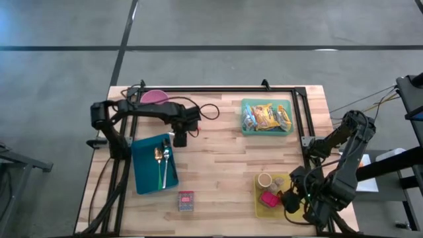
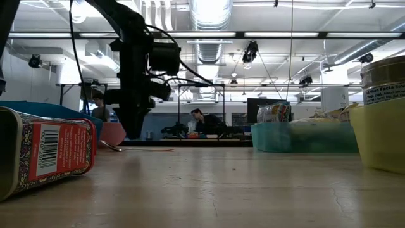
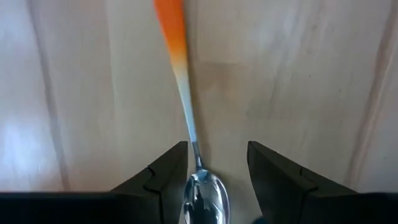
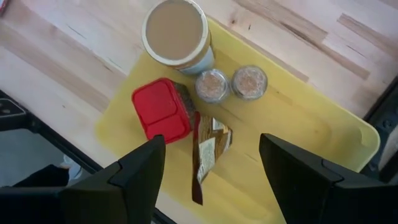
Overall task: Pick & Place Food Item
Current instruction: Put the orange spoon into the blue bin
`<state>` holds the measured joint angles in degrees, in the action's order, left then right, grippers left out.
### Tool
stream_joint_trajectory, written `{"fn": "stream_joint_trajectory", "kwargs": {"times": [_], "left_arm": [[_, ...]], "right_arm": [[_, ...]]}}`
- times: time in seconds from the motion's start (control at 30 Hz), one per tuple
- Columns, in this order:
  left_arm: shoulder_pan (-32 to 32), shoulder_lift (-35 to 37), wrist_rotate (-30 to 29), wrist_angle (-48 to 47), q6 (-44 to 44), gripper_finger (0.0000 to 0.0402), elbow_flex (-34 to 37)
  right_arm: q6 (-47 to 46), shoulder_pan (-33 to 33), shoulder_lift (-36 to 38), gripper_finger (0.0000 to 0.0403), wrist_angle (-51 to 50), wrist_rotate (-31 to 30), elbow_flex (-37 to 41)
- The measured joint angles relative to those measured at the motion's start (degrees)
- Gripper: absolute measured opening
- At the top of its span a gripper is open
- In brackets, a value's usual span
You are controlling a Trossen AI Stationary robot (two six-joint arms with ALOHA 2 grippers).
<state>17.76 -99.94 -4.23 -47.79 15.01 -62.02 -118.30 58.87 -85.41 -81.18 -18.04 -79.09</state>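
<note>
A spoon [image 3: 186,106] with an orange-to-blue handle lies flat on the wooden table just beyond the blue tray [image 1: 144,173]. My left gripper [image 3: 217,168] points down over it, low above the table [image 2: 133,130]. It is open, one finger on each side of the spoon's neck and bowl [image 3: 205,193]; I cannot tell whether they touch it. My right gripper [image 4: 211,180] hangs open above the yellow tray [image 4: 323,124] at the near right. That tray holds a tan-lidded cup [image 4: 175,31], a red box [image 4: 160,111], two small jars and a brown packet [image 4: 208,149].
The blue tray holds three pieces of cutlery [image 1: 162,162]. A teal tray [image 1: 266,132] with snack packets stands at the far right. A red tin [image 1: 186,201] lies on its side near the front edge. A pink plate [image 1: 155,96] sits at the far left. A black frame [image 1: 218,89] borders the table.
</note>
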Motion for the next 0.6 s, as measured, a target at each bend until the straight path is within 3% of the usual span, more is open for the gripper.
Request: {"fn": "stream_joint_trajectory", "kwargs": {"times": [0.27, 0.6], "left_arm": [[4.44, -1.0, 4.93, 1.23, 6.64, 0.017, 0.61], [5.85, -2.29, 6.15, 4.15, 9.24, 0.017, 2.26]], "right_arm": [[1.31, -0.02, 0.0, 0.0256, 1.28, -0.68, 0.02], [1.56, -0.02, 0.0, 0.0256, 1.74, -1.12, 0.02]]}}
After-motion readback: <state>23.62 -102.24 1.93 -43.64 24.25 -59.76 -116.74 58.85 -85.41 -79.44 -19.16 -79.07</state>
